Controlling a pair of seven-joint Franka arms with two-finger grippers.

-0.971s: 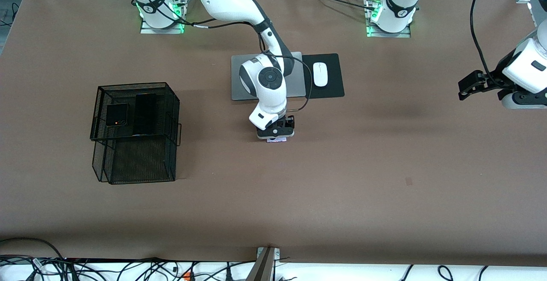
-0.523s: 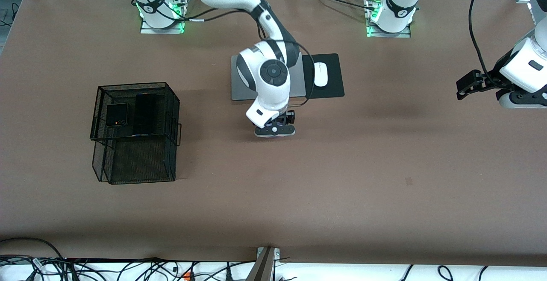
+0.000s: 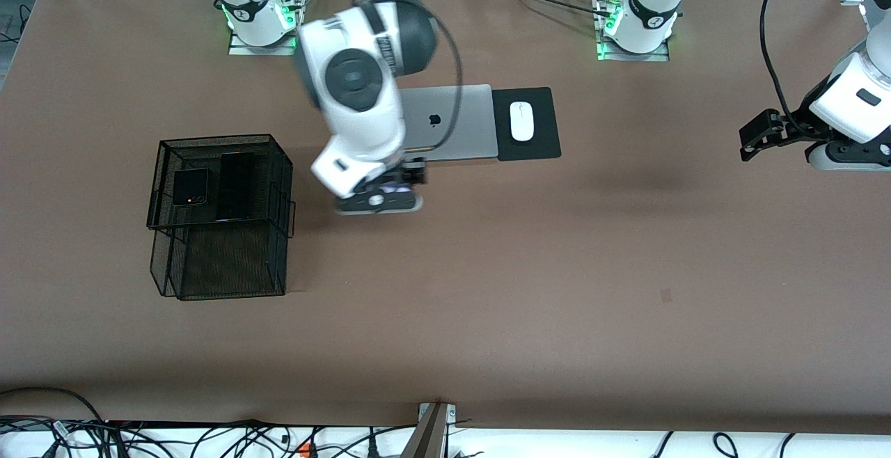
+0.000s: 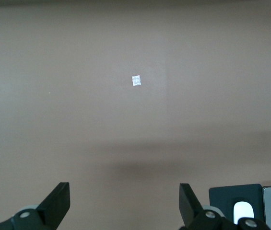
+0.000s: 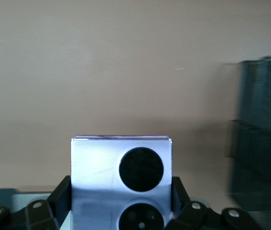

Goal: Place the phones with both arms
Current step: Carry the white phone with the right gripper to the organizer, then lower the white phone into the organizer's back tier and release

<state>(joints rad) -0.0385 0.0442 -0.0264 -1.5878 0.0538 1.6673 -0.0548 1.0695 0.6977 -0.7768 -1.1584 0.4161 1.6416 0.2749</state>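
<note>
My right gripper (image 3: 379, 202) is shut on the small lilac-white phone (image 5: 121, 184) with two black circles and holds it up over the bare table between the silver laptop and the black mesh basket (image 3: 282, 186). The phone barely shows in the front view. The small squarish black phone (image 3: 190, 187) and the long slim black phone (image 3: 235, 185) lie side by side on the basket's upper tier. My left gripper (image 3: 755, 136) is open and empty, waiting over the left arm's end of the table; its fingertips (image 4: 58, 201) stand wide apart.
A silver laptop (image 3: 452, 122) lies closed near the robots' bases, with a white mouse (image 3: 521, 121) on a black pad (image 3: 539, 143) beside it. The basket also shows in the right wrist view (image 5: 262, 139). A small white tag (image 4: 136, 81) lies on the table.
My right gripper has lifted the lilac-white phone off the table and carried it toward the mesh basket, uncovering the laptop. The left arm has barely shifted.
</note>
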